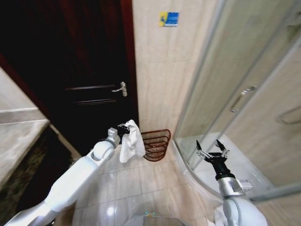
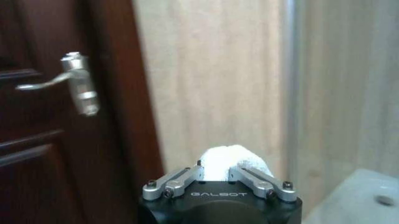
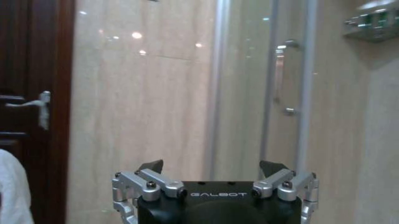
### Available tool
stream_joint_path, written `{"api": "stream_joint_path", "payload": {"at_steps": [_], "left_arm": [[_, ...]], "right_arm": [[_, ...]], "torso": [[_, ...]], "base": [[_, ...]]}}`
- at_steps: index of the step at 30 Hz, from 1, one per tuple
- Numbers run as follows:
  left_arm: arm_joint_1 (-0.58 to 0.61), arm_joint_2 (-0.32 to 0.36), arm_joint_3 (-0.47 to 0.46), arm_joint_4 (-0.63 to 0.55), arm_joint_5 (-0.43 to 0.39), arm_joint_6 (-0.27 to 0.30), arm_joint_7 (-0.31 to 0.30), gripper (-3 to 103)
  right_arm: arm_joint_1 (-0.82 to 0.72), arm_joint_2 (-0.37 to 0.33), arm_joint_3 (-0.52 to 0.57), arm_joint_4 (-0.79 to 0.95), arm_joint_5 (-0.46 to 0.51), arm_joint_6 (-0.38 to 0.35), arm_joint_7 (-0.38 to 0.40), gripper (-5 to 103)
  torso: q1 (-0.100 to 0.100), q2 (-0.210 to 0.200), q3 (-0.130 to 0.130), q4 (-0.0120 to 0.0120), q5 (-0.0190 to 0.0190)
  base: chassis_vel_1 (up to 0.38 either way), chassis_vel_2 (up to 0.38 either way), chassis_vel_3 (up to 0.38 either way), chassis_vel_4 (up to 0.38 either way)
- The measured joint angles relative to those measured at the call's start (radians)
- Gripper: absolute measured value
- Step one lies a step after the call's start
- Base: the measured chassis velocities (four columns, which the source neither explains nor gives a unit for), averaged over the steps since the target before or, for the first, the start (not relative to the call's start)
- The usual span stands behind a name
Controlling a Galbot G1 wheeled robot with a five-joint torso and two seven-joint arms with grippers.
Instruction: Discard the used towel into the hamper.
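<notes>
I am working in a tiled bathroom, pale glossy floor (image 1: 141, 183) below me, a dark wooden door (image 1: 80, 70) ahead on the left and a glass shower enclosure (image 1: 244, 94) on the right. Nearest me, the right gripper (image 1: 211, 149) hangs idle over the shower's raised curb, its jaws spread wide with nothing between them. Further out, the left gripper (image 1: 123, 128) has its jaws clenched on the top of the white towel (image 1: 130, 141), and the cloth hangs down freely from it, clear of the floor. Beyond and just to the right of the towel stands the hamper (image 1: 156, 143), on the floor against the beige wall beside the door frame. I judge the towel is beside the rim, not yet over the opening. To do this well I would carry the hanging end fully above the basket mouth before letting go, so the cloth does not drape over the wire edge or drop onto the tiles.
</notes>
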Motion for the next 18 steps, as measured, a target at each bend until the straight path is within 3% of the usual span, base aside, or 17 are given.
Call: {"api": "stream_joint_path", "payload": {"at_steps": [5,9,11,18], "left_arm": [[0.054,-0.028,-0.050,-0.024,0.033,-0.040,0.027,3],[0.125,-0.080,-0.107,-0.053,0.086,-0.086,0.025,3],[0.211,-0.146,-0.147,-0.089,0.126,-0.136,-0.009,3],[0.326,-0.256,-0.188,-0.155,0.206,-0.181,-0.069,3]], "right_arm": [[-0.007,0.006,-0.003,0.000,0.001,0.009,-0.017,100],[-0.003,0.009,-0.005,0.000,0.003,0.009,0.009,100],[0.003,0.009,-0.005,-0.003,-0.001,0.009,0.053,100],[0.018,0.009,-0.006,-0.011,-0.029,0.004,0.127,100]], "torso": [[0.000,0.000,0.000,-0.0006,0.0000],[0.000,0.000,0.000,0.0004,-0.0001],[0.000,0.000,0.000,0.0007,-0.0002],[0.000,0.000,0.000,0.0001,0.0000]], "base": [[-0.070,-0.112,-0.138,-0.068],[0.000,0.000,0.000,0.000],[0.000,0.000,0.000,0.000],[0.000,0.000,0.000,0.000]]}}
